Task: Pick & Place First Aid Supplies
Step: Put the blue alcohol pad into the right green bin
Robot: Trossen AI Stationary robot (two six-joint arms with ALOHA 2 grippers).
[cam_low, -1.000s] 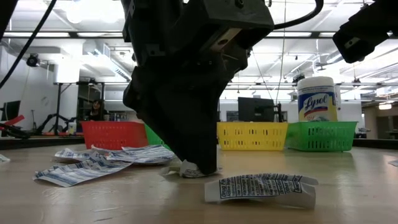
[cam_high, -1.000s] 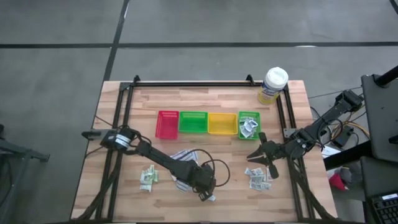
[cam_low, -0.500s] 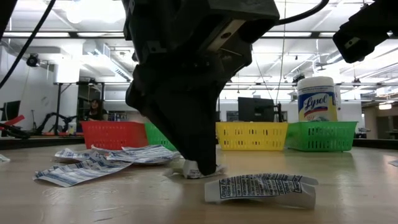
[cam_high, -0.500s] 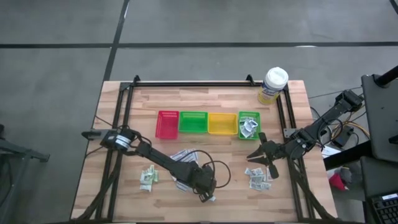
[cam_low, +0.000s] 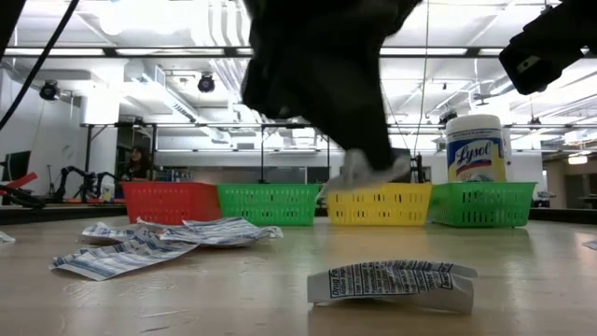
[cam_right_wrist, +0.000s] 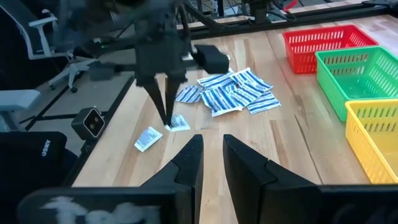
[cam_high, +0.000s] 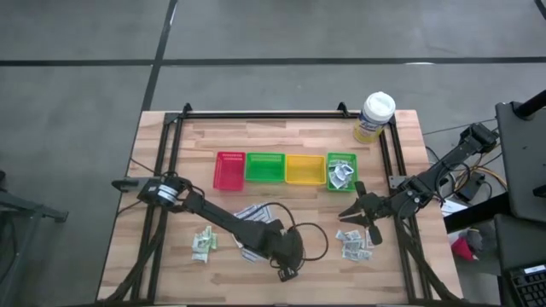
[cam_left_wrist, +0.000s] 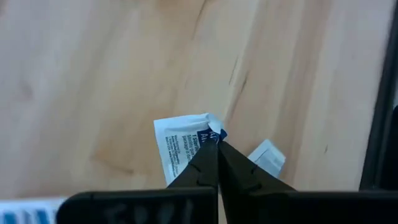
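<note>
Left tool (cam_left_wrist: pixel 217 144) pinches a small white packet (cam_left_wrist: pixel 183 146), lifted clear of the table (cam_left_wrist: pixel 93 74); next I pass it to my right gripper.

Overhead view straight down, low view level across table (cam_high: pixel 256 136), wrist close-ups

Four trays (cam_high: pixel 285 169) rowed, tub (cam_high: pixel 374 116) behind right

Four small plastic mesh trays, red (cam_high: pixel 229 170), green (cam_high: pixel 264 168), yellow (cam_high: pixel 304 169) and green (cam_high: pixel 341 160), line the wooden table (cam_high: pixel 281 136); a white-lidded tub (cam_high: pixel 374 117) stands near its corner
</note>
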